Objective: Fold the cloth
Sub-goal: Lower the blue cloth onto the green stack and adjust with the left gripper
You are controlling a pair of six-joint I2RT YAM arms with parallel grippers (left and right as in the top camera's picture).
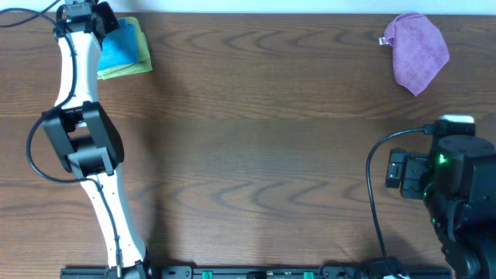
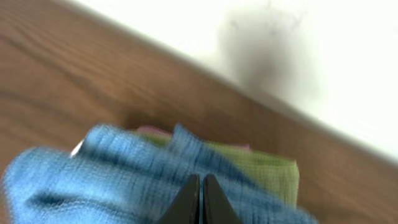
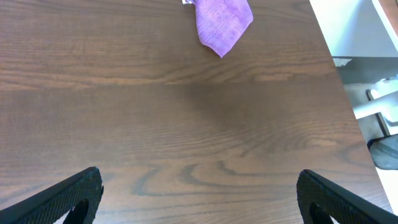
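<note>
The sky-blue cloth [image 1: 122,46] lies rumpled on top of a lime-green folded cloth [image 1: 130,70] at the table's far left corner. My left gripper [image 1: 106,23] is raised above the table at the blue cloth's far left part. In the left wrist view the two black fingers meet at their tips, so the left gripper [image 2: 200,182] is shut, pinching the blue cloth [image 2: 93,177], with the green cloth [image 2: 268,173] showing beneath it on the right. My right gripper [image 3: 199,199] stands wide open over bare wood at the near right, holding nothing.
A purple cloth [image 1: 418,50] lies crumpled at the far right and also shows in the right wrist view [image 3: 222,22]. The right arm [image 1: 457,170] and its cable sit at the near right. The table's far edge runs just behind the green cloth, and wood table [image 1: 263,147] stretches between the arms.
</note>
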